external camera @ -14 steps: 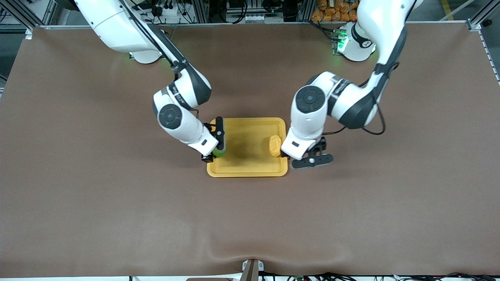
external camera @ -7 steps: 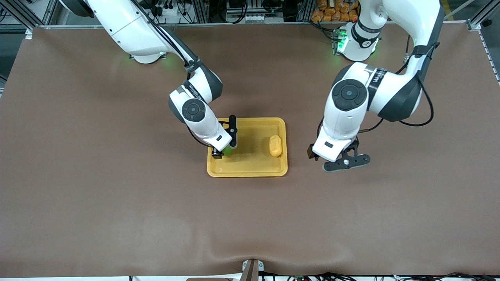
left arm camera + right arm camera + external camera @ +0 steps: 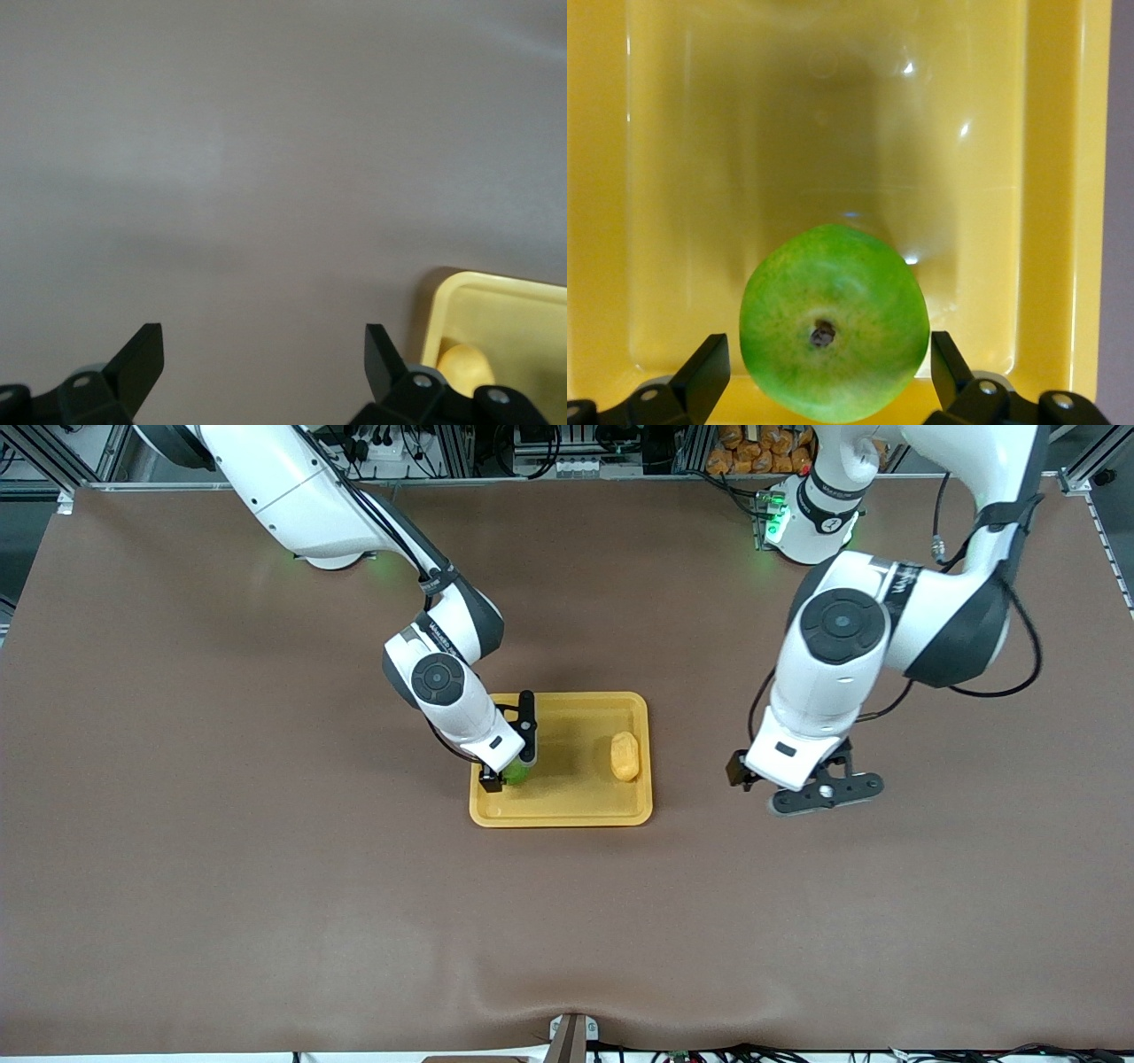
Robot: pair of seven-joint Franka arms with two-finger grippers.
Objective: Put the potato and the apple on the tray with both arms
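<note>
The yellow-orange tray (image 3: 567, 817) lies mid-table. The potato (image 3: 625, 755) rests on it near the edge toward the left arm's end. The green apple (image 3: 516, 773) sits on the tray floor at the right arm's end. My right gripper (image 3: 507, 769) is low around it. In the right wrist view the apple (image 3: 833, 345) sits on the tray (image 3: 833, 159) between the open fingers of that gripper (image 3: 830, 354), a thin gap on each side. My left gripper (image 3: 802, 788) is open and empty over bare table beside the tray. Its wrist view shows its spread fingers (image 3: 264, 341), the tray's corner (image 3: 496, 297) and the potato (image 3: 465, 363).
The brown table mat (image 3: 266, 868) surrounds the tray on all sides. Cables and aluminium framing (image 3: 549, 452) run along the table edge by the arm bases.
My left arm has drawn away from the tray toward its own end of the table, leaving the potato on the tray. My right gripper lowered the apple onto the tray, then opened.
</note>
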